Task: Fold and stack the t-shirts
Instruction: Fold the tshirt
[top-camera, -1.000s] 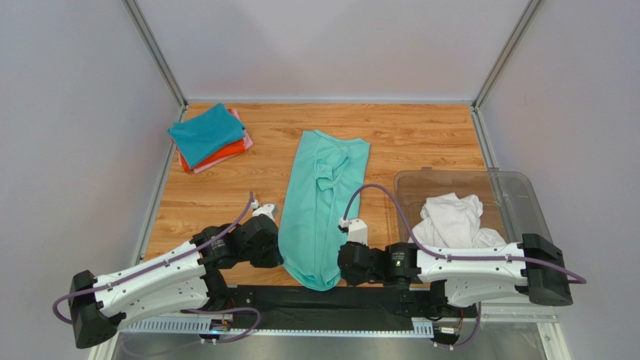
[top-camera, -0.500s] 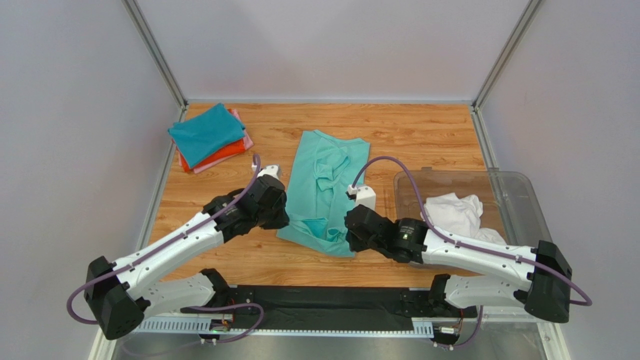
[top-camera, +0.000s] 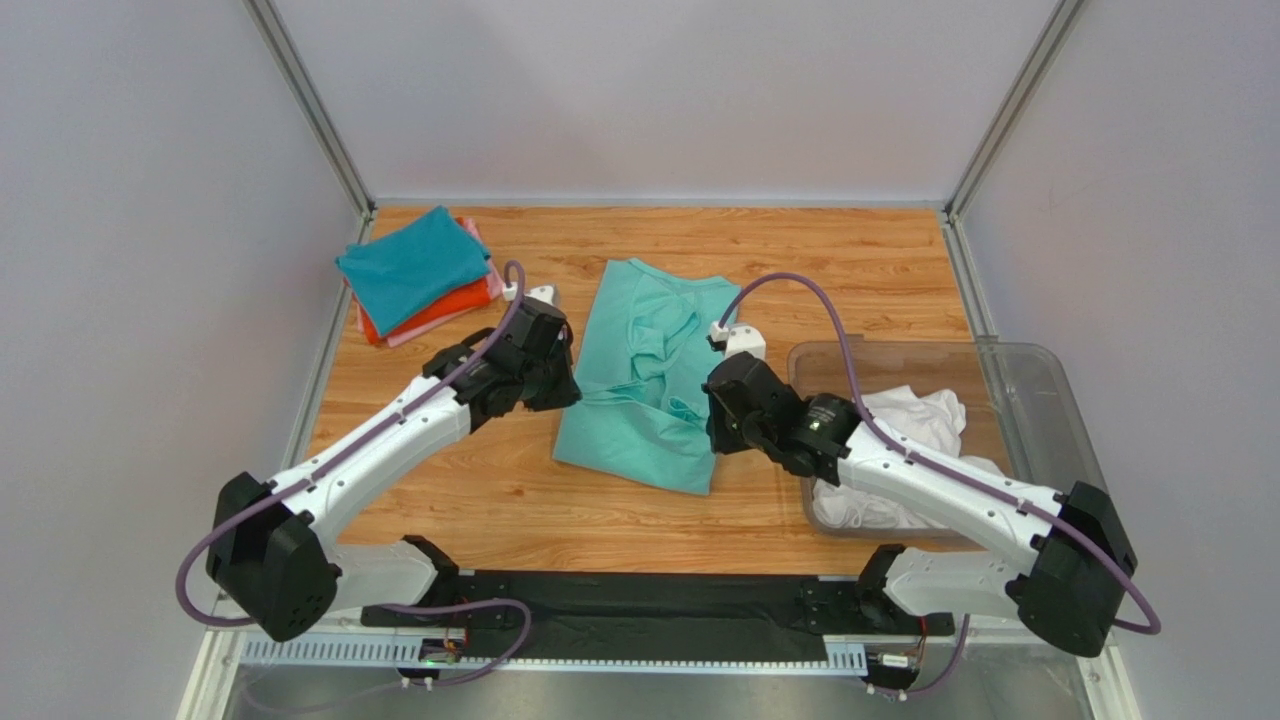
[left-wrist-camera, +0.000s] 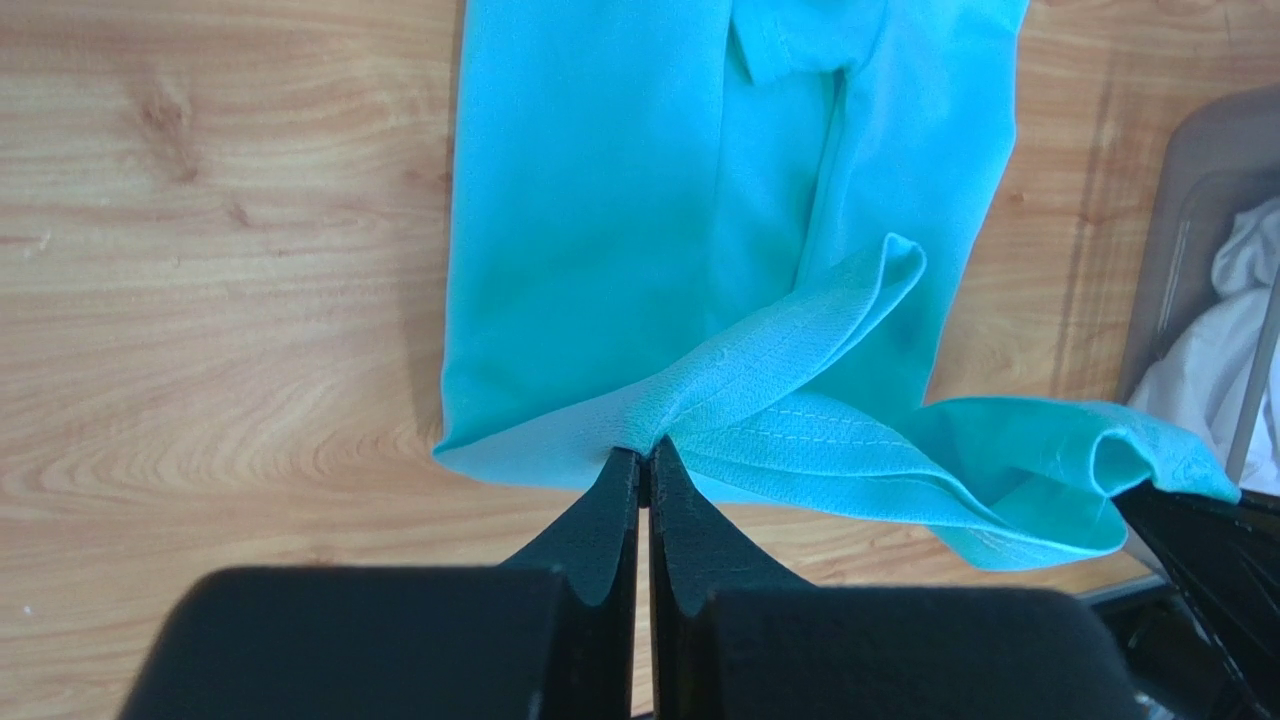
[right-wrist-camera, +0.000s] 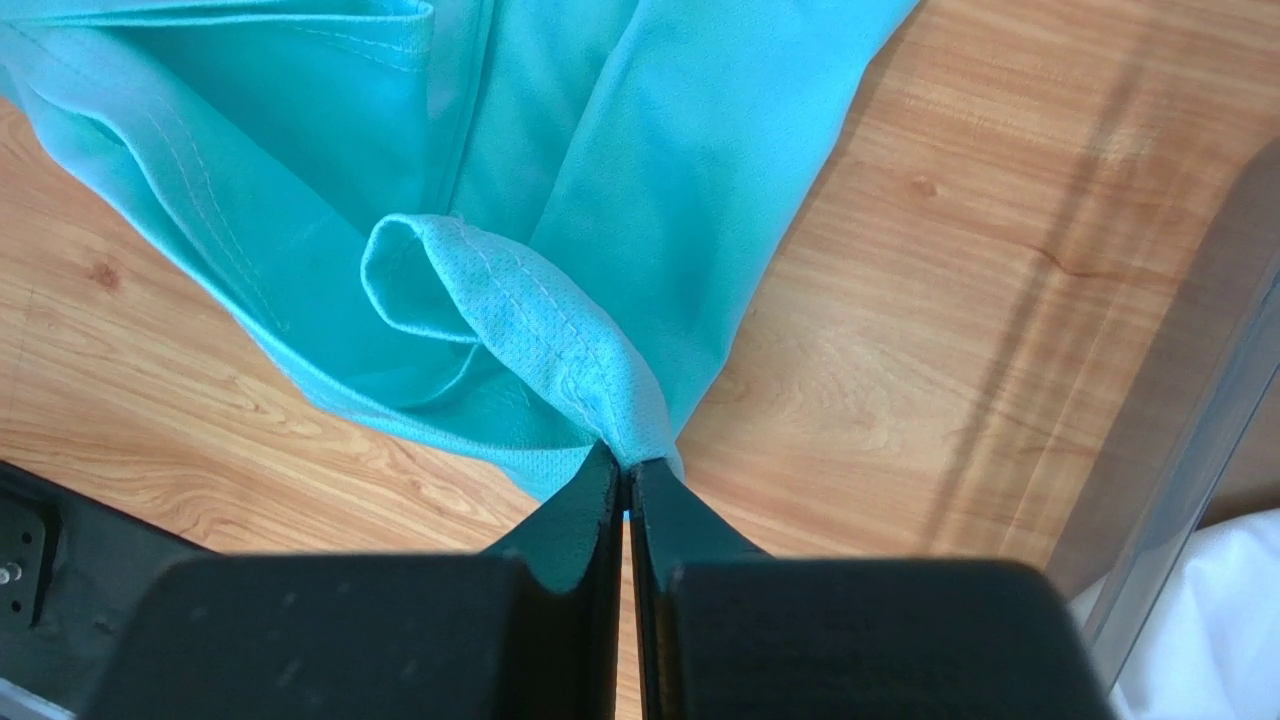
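The mint-green t-shirt (top-camera: 646, 375) lies lengthwise mid-table, its near half doubled back over itself. My left gripper (top-camera: 559, 393) is shut on the hem at the shirt's left edge; the left wrist view shows its tips (left-wrist-camera: 646, 455) pinching the stitched hem (left-wrist-camera: 781, 338). My right gripper (top-camera: 721, 428) is shut on the hem at the right edge; the right wrist view shows its tips (right-wrist-camera: 625, 465) clamping a rolled hem fold (right-wrist-camera: 526, 315). Folded teal-blue (top-camera: 409, 264), orange-red (top-camera: 463, 303) and pink (top-camera: 484, 255) shirts are stacked at the far left. A white shirt (top-camera: 902, 428) lies crumpled in the bin.
A clear plastic bin (top-camera: 1022, 383) stands at the right of the wooden table (top-camera: 842, 270), close to my right arm. Metal frame posts and grey walls bound the table at the back and sides. A black rail runs along the near edge.
Both grippers have carried the shirt's near hem away from the table's front edge toward the far end, doubling the shirt over. The shirt now reaches only about three quarters of the way down the table.
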